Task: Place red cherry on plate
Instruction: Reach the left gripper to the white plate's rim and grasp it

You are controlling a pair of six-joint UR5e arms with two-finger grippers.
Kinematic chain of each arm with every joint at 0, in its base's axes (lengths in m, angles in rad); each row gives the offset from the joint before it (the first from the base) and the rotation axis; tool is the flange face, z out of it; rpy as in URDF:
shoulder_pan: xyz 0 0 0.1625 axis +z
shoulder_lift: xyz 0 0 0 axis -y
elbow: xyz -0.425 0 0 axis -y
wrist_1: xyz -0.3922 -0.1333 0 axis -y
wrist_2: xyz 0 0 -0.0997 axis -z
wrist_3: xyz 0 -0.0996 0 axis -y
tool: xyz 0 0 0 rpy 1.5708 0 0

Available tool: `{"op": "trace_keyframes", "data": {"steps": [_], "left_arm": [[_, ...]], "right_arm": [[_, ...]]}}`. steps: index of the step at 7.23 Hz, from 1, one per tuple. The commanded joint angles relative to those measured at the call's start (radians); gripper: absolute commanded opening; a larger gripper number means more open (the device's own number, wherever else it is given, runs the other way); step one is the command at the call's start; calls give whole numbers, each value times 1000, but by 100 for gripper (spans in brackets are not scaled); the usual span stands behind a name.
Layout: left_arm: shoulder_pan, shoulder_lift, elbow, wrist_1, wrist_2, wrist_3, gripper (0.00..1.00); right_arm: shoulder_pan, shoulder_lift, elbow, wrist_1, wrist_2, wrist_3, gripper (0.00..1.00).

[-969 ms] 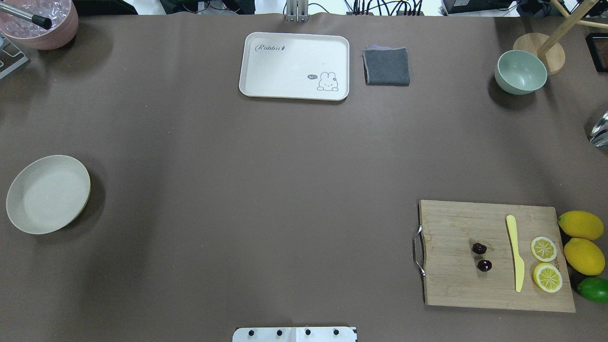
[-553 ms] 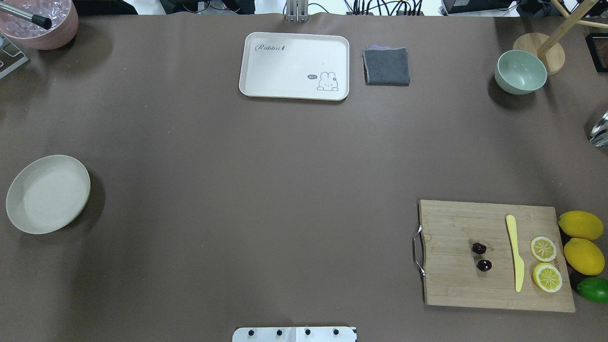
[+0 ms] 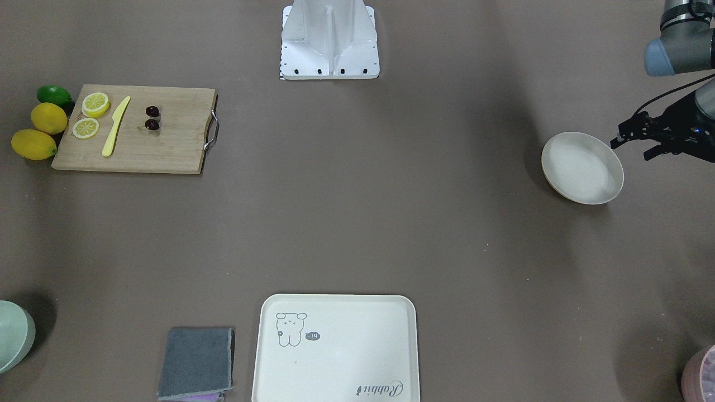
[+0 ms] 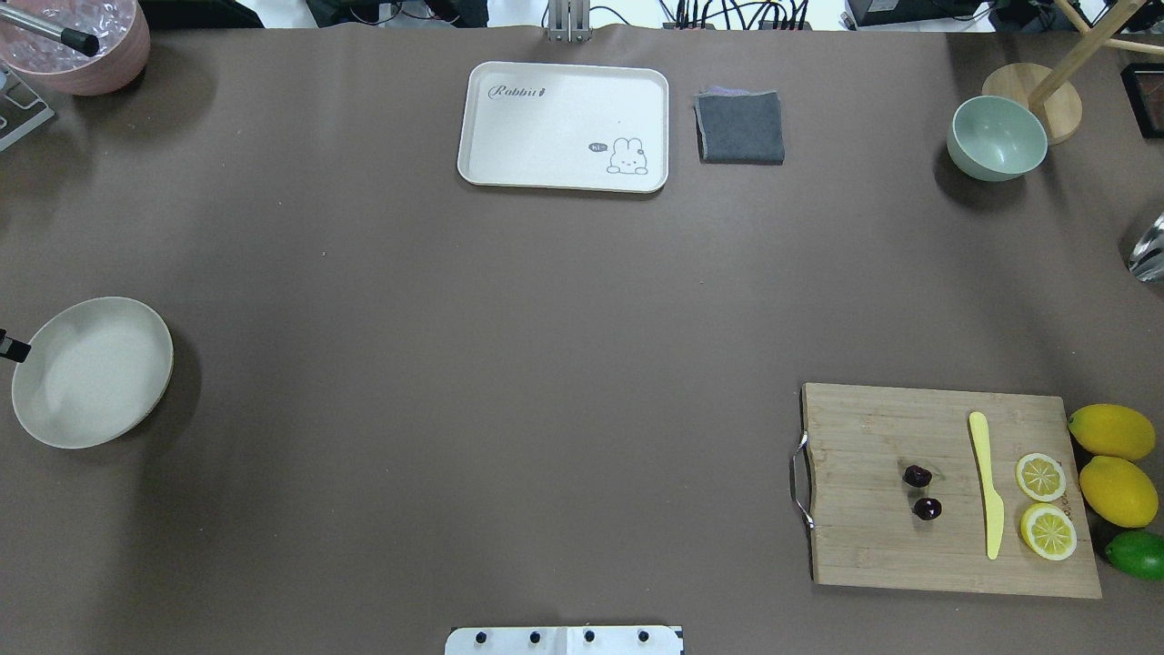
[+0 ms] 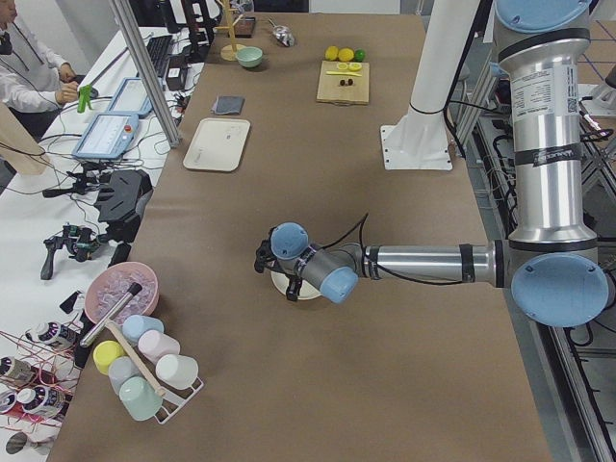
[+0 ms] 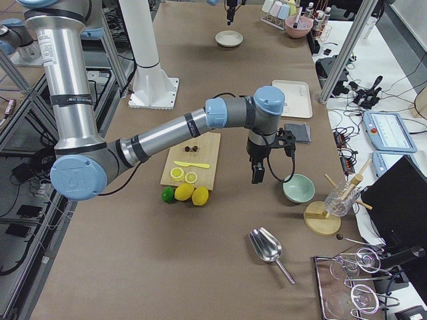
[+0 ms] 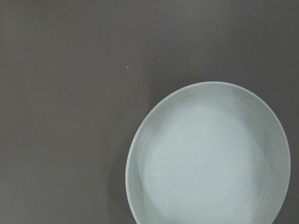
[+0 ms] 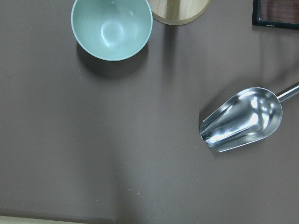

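The red cherry (image 4: 922,492), two small dark maroon fruits, lies on the wooden cutting board (image 4: 873,555) at the near right; in the front-facing view the cherry (image 3: 152,118) is at the upper left. The plate (image 4: 91,373), round and cream-white, sits empty at the table's left edge and fills the lower right of the left wrist view (image 7: 210,154). My left gripper (image 3: 630,149) hovers just outside the plate's (image 3: 582,167) rim, fingers apart and empty. My right gripper (image 6: 256,175) hangs between the board and the green bowl; it is open.
On the board lie a yellow knife (image 4: 987,482) and two lemon halves (image 4: 1044,505); whole lemons (image 4: 1114,459) and a lime (image 4: 1138,553) sit beside it. A cream tray (image 4: 564,125), grey cloth (image 4: 740,127), green bowl (image 4: 997,136) and metal scoop (image 8: 243,119) lie farther off.
A tip of my left gripper has come into the overhead view at the left edge beside the plate. Nothing else has moved.
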Motion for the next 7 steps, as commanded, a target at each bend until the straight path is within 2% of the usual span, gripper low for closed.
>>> {"op": "trace_keyframes", "data": {"steps": [1, 3, 5, 6, 7], "left_arm": [[10, -16, 48, -22, 48, 7, 98], [10, -55, 198, -172, 76, -3, 98], [18, -60, 208, -194, 78, -78, 98], [50, -60, 217, -252, 79, -127, 97], [56, -60, 222, -275, 81, -165, 78]], "right_arm": [[-2, 1, -4, 1, 0, 1, 100], [-3, 1, -4, 3, -2, 1, 100], [-3, 1, -3, 3, -3, 1, 100], [-3, 3, -4, 3, -6, 0, 100], [-3, 3, -7, 3, -8, 0, 100]]}}
